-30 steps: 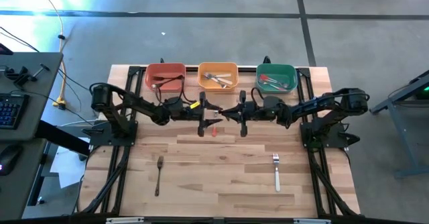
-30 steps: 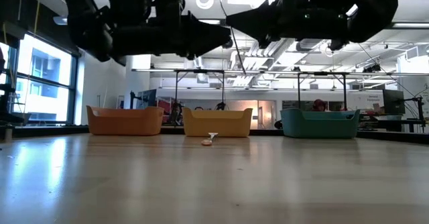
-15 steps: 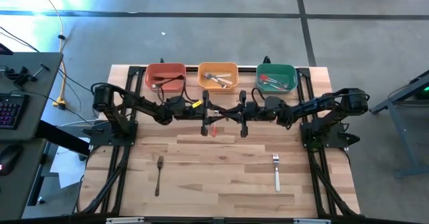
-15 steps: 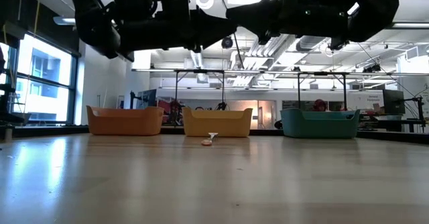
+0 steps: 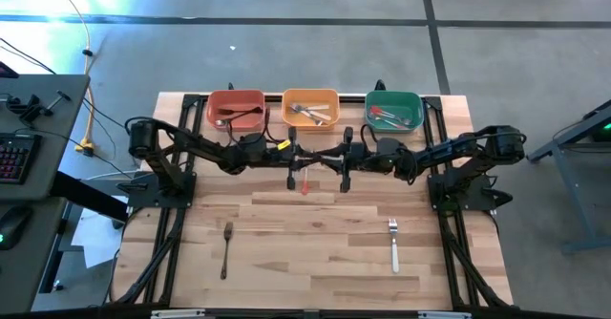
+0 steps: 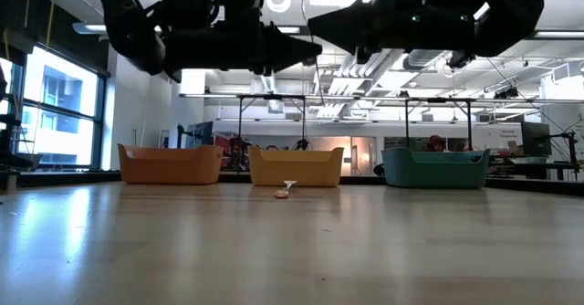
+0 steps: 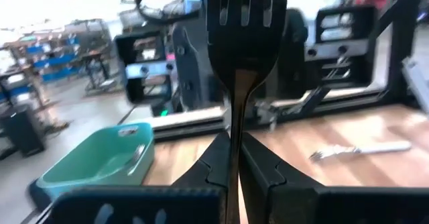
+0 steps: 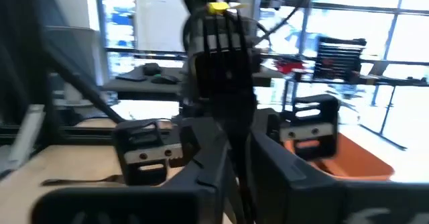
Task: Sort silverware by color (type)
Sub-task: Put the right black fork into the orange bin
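High view, left to right.

- Left arm reaches in to the counter's (image 5: 315, 262) middle. Left gripper (image 5: 304, 156) hangs above the wood, and its fingers (image 7: 214, 163) are pressed together on the stem of a dark fork (image 7: 244, 23). The fork stands upright across the fingertips, tines up.
- Right arm reaches in from the other side. Right gripper (image 5: 332, 156) is nose to nose with the left one. Its fingers (image 8: 271, 157) are parted a little, and the same dark fork's stem lies in the gap between them. Whether the pads touch it I cannot tell.
- Red-handled fork (image 5: 305, 185) lies on the counter just below the meeting fingertips, apart from both. The low view shows it as the only small thing on the wood in front of the bins.

Behind the fingers, at the far edge, are 3 bins:
- red bin (image 5: 235, 109), behind the left arm, with dark cutlery inside
- orange bin (image 5: 309, 108), straight behind the fingertips, with pale forks inside
- green bin (image 5: 393, 110), behind the right arm, with red-handled pieces inside

On the near side of the fingers, well apart from them, are 2 loose forks:
- brown fork (image 5: 226, 247), off toward the left arm's side, tines pointing to the bins
- white fork (image 5: 393, 244), off toward the right arm's side, lying the same way
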